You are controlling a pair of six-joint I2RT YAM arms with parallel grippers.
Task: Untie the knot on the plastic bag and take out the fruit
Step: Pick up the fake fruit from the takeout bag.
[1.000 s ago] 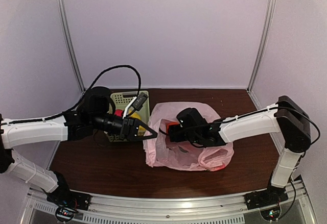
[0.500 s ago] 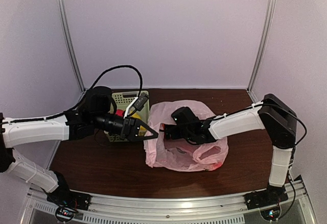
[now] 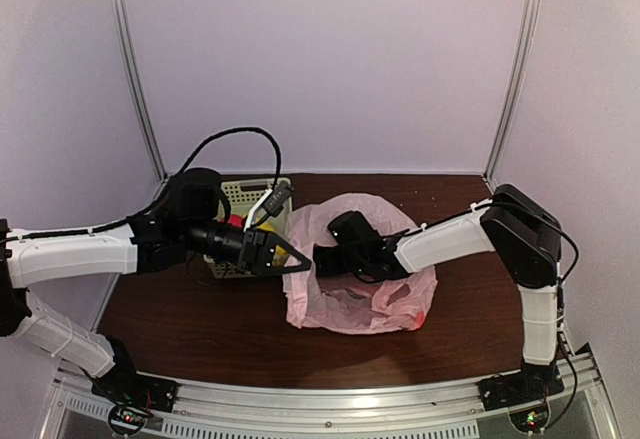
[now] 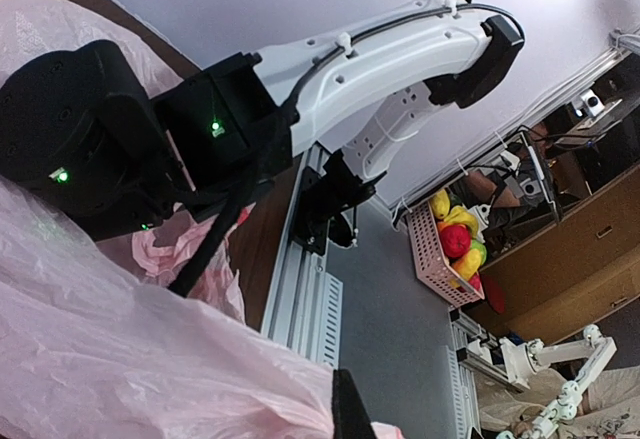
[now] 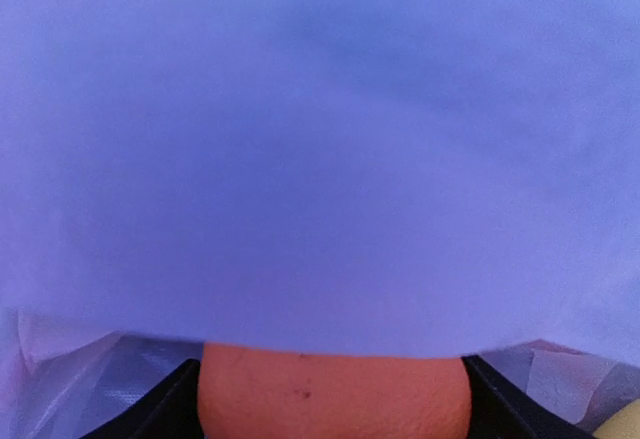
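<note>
- While the left gripper (image 3: 298, 263) is pinching the left rim of the bag (image 3: 385, 304), its jaws are standing closed. Pink film is bunching on both sides of the one finger (image 4: 345, 411) that shows in the left wrist view.
- The bag is lying on the table (image 3: 200, 324) a little right of centre, with its mouth gaping upward.
- The right gripper (image 3: 322, 257) is reaching in through that mouth from the right and sitting well inside the film.
- An orange fruit (image 5: 333, 391) is sitting squarely between the right fingers (image 5: 160, 411), filling the gap and touching both.
- Those jaws are standing wide apart. I cannot tell whether they are squeezing the orange fruit or only flanking it.
- Film is draping across the right wrist view and hiding everything above the orange fruit. A yellow sliver (image 5: 626, 425) is peeking in at the lower right corner.
- The basket (image 3: 240, 193) is standing at the back left, near the bag's upper left edge and just behind the left gripper.
- A red piece (image 3: 232, 222) and a yellow piece (image 3: 265, 227) are lying in the basket.
- The left arm (image 3: 80, 257) is crossing in front of the basket and covering its near side.
- A black cable (image 3: 235, 135) is arching over the basket.
- The right arm (image 4: 370, 54) is filling the left wrist view, its black wrist resting against the film.
- A far basket (image 4: 428, 249) of fruit is showing beyond the table's rail, well apart from everything on the table.
</note>
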